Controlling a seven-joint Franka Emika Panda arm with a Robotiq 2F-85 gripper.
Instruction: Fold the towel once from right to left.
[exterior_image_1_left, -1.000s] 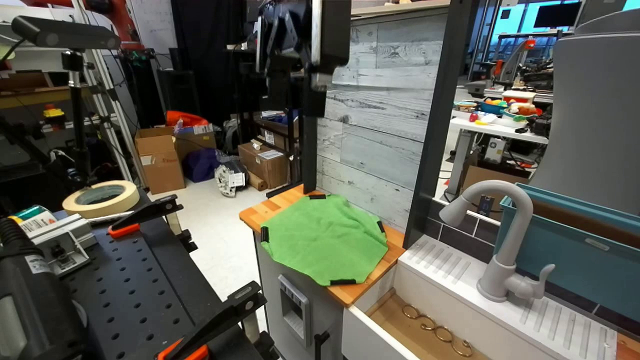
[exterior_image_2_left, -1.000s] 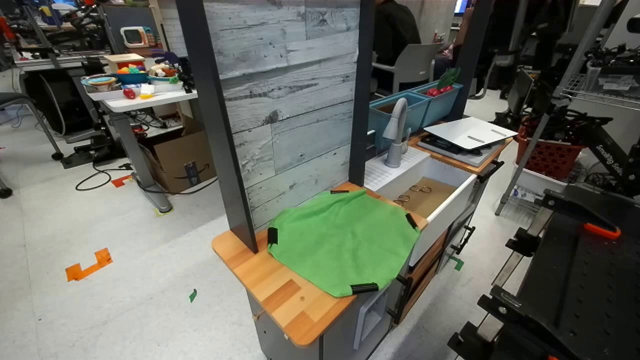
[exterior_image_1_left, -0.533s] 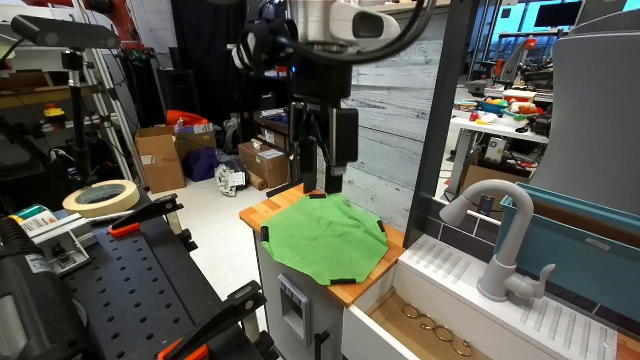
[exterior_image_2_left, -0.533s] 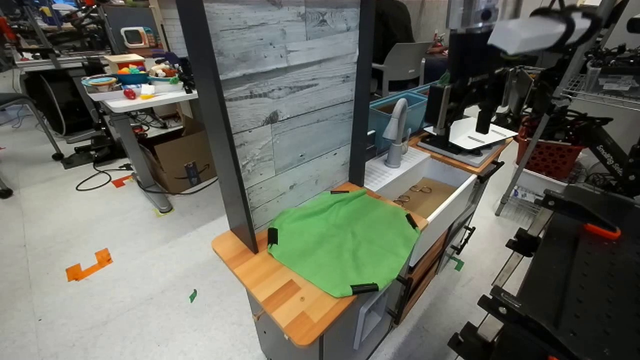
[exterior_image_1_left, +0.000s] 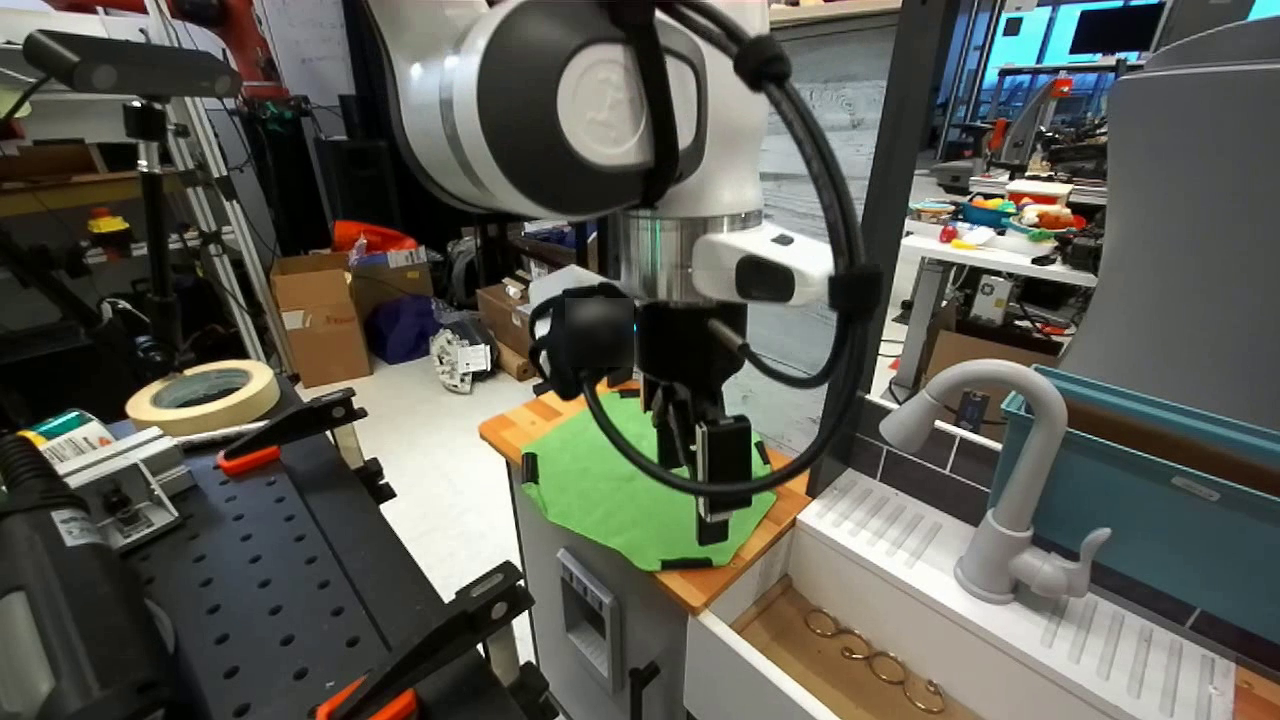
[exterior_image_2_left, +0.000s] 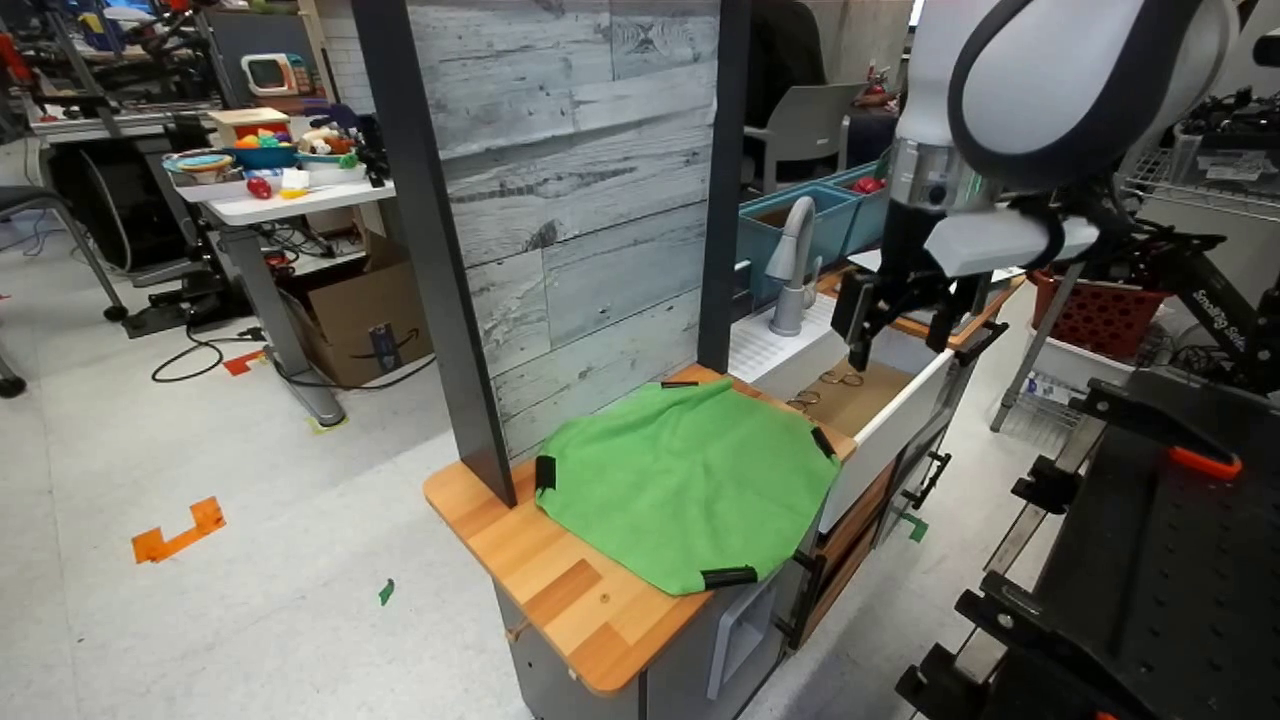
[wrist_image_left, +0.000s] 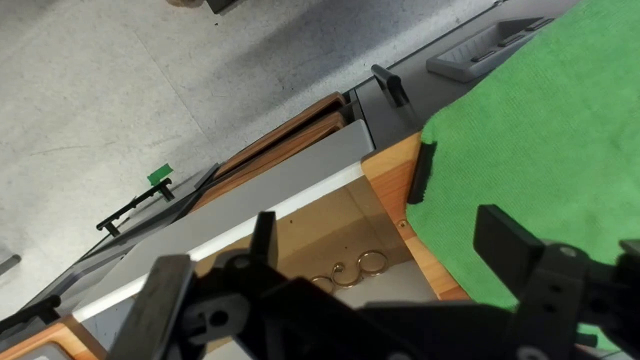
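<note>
— Your list, left to right, in an exterior view?
— One wood counter (exterior_image_2_left: 565, 583), its bare end at eight o'clock from the towel (exterior_image_2_left: 690, 485). One green towel, spread on the counter, black strips (exterior_image_2_left: 728, 577) at its edges. One grey tap (exterior_image_2_left: 795, 258), at its one o'clock. One white sink (exterior_image_2_left: 890, 425), at two.
— Your gripper (exterior_image_2_left: 900, 347)?
— Likewise at two, clear of the towel. Wrist view: fingers (wrist_image_left: 505, 242) wide apart, nothing in your grip.

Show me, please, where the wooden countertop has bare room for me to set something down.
In an exterior view, bare wood of the countertop shows between the green towel, the dark post and the outer end. Toward the sink it is crowded: only a narrow wood strip shows beside the towel, and the end effector hangs open nearby.
</note>
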